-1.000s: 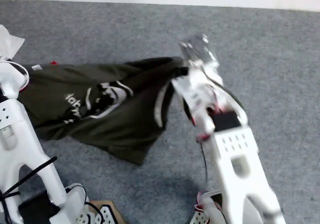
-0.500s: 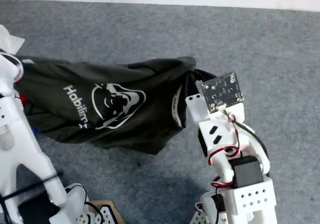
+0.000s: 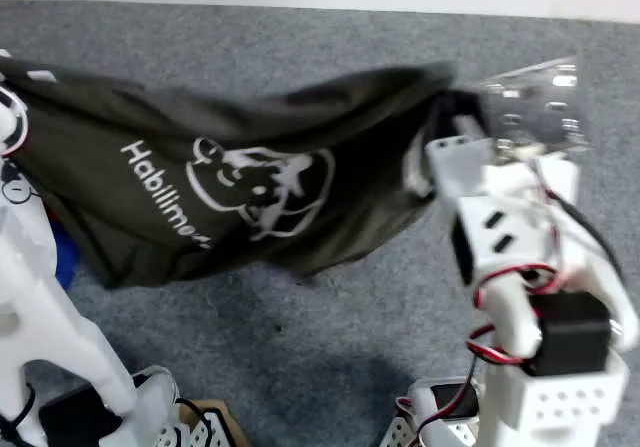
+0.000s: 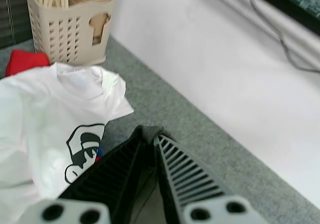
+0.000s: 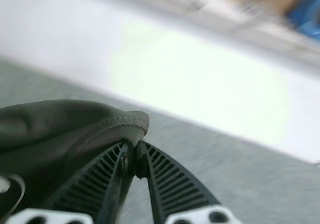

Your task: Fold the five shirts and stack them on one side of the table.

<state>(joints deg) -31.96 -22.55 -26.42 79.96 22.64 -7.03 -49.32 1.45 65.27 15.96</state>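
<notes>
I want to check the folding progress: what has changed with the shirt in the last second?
The right gripper pulled its end of the dark shirt to the right, stretching it wider so the white print opened out. The left gripper still holds the other end; both remain shut on it.

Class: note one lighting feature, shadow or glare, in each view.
High view: the dark shirt casts a soft shadow on the table. Right wrist view: glare washes the wall beyond the right gripper. Left wrist view: evenly lit white shirt.
</notes>
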